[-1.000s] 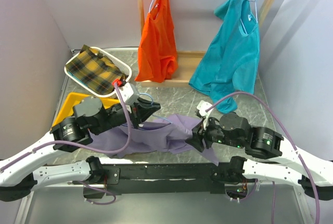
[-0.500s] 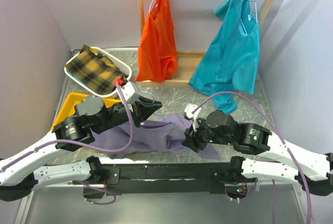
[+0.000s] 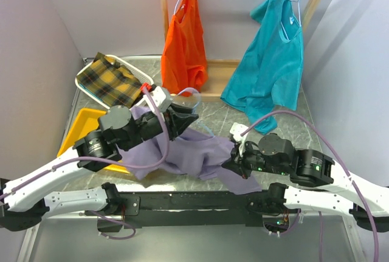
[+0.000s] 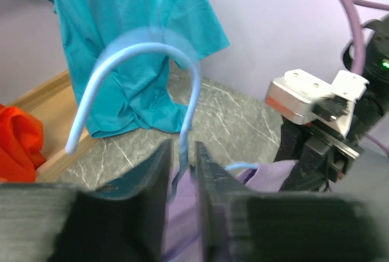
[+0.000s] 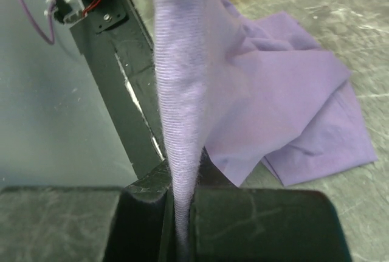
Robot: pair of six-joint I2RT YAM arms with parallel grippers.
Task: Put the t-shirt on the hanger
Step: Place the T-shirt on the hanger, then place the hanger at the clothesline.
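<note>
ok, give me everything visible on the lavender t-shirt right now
The t-shirt is pale lavender, soft fine-knit cloth, held up in loose overlapping folds above the grey marbled table between the two arms. One edge rises in a narrow taut ridge, pinched in the shut right gripper. Its left part runs under the left arm, where any contact is hidden.

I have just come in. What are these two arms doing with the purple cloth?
The two arms are working to put the lavender t-shirt on the wire hanger. The left gripper is opening around the hanger just below its hook, raised above the table. The right gripper is pinched on a fold of the t-shirt, most of which hangs above the table. The hanger's lower part goes down into the cloth; how far it is inside cannot be seen.
</note>
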